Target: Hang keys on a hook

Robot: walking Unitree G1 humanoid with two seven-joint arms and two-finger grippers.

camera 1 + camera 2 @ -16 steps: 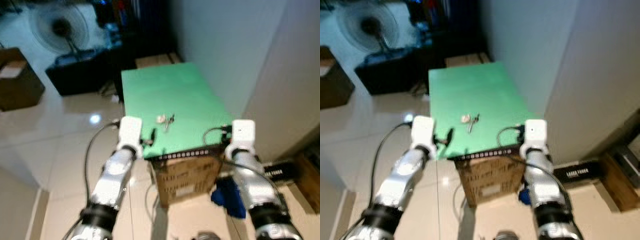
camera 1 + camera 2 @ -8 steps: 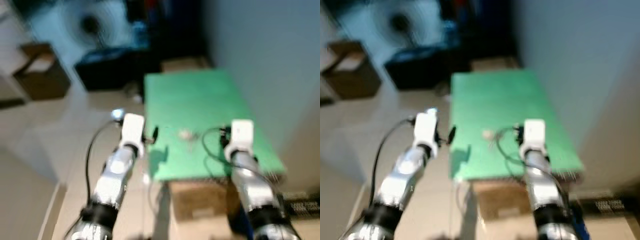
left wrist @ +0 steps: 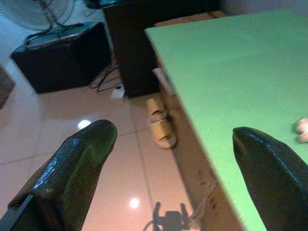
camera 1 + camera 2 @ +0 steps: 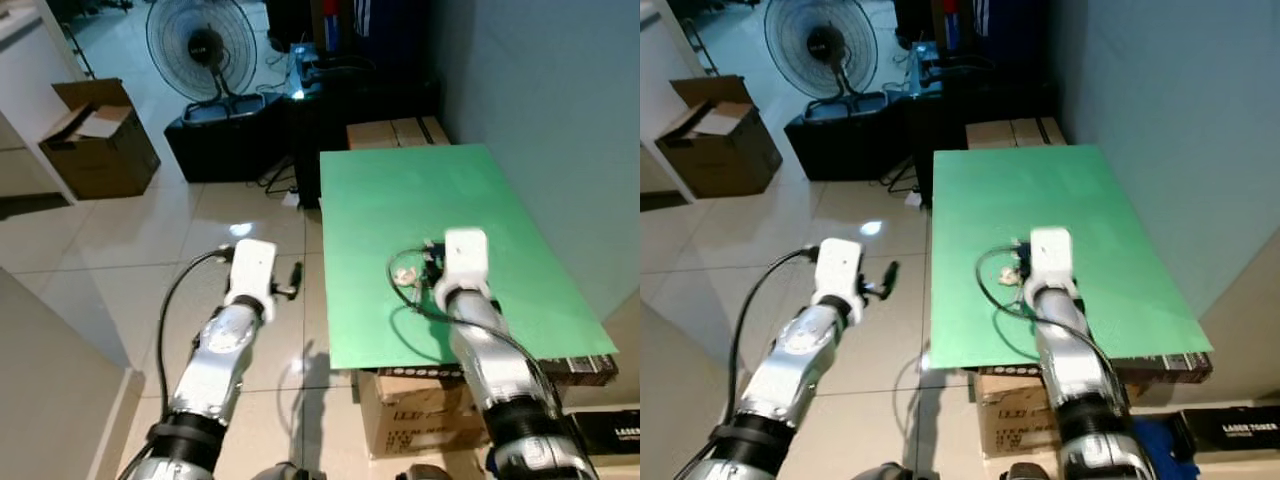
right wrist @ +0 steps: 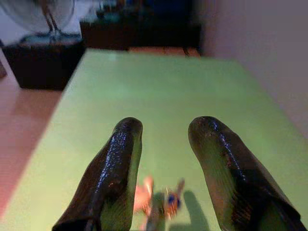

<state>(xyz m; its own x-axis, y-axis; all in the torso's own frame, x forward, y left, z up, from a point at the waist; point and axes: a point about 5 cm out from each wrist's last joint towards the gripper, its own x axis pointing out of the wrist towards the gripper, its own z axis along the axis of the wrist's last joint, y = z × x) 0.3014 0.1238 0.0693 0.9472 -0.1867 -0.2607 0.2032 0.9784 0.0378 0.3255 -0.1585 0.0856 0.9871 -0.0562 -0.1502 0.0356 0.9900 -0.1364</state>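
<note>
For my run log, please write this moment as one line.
step: reaching for keys | right gripper: open, over keys on green table | left gripper: open, over floor | hook: unseen

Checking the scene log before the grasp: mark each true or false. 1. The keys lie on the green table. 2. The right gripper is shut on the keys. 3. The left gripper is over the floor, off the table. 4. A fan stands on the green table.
1. True: the keys lie on the green table.
2. False: the right gripper is open, above the keys.
3. True: the left gripper hangs open over the floor.
4. False: the fan stands on the floor, beyond the table.
</note>
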